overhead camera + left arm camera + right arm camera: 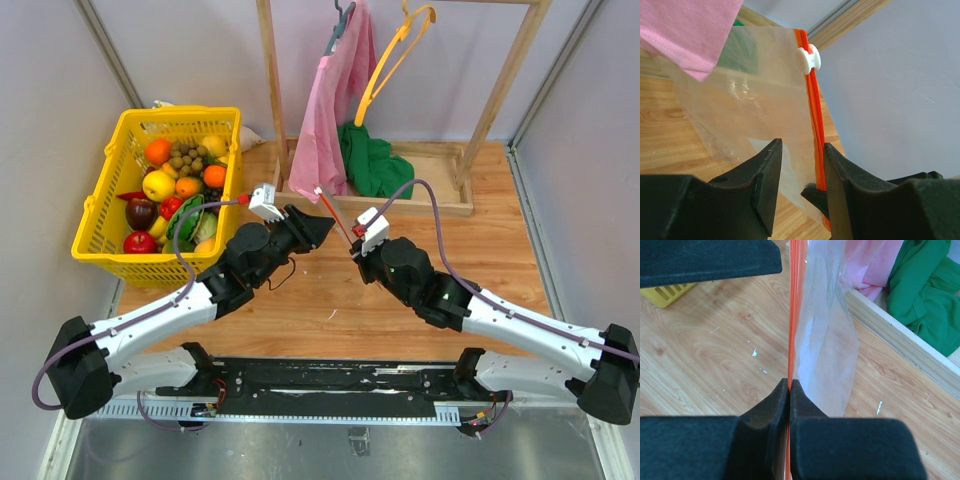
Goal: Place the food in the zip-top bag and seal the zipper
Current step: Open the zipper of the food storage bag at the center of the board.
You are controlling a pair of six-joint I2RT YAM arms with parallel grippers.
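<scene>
What worries me most is the hold nearest me. My right tool (790,382) has only the thin zipper (791,315) of the zip-top bag (825,340) pinched at one end, and nothing else seems to carry the bag. If my left tool tugs along the strip, I judge it could slide out of that pinch and the bag would drop to the worktop (330,300).

Next out, my left tool (801,145) could shut on the slack clear film beside the strip instead of on the strip itself, which would crumple the mouth rather than work it. I cannot tell whether the mouth is open or shut. The white slider (807,59) sits further up the strip, near the bag's far end.

Just behind the bag hangs the pink garment (330,110), near enough that a swing could snag it.

The bag looks empty. All the food (160,185) lies in the yellow basket (100,205), well apart from the bag on its left side, so the filling is not yet begun.

As for the tools, the right one is closed tight, its pads meeting on the orange strip with no gap showing. The left one stands about half open, astride the bag's mouth edge, with film and strip both in the gap. The strip runs just beside one finger (837,165), and I cannot tell whether it touches. It grips nothing yet.
</scene>
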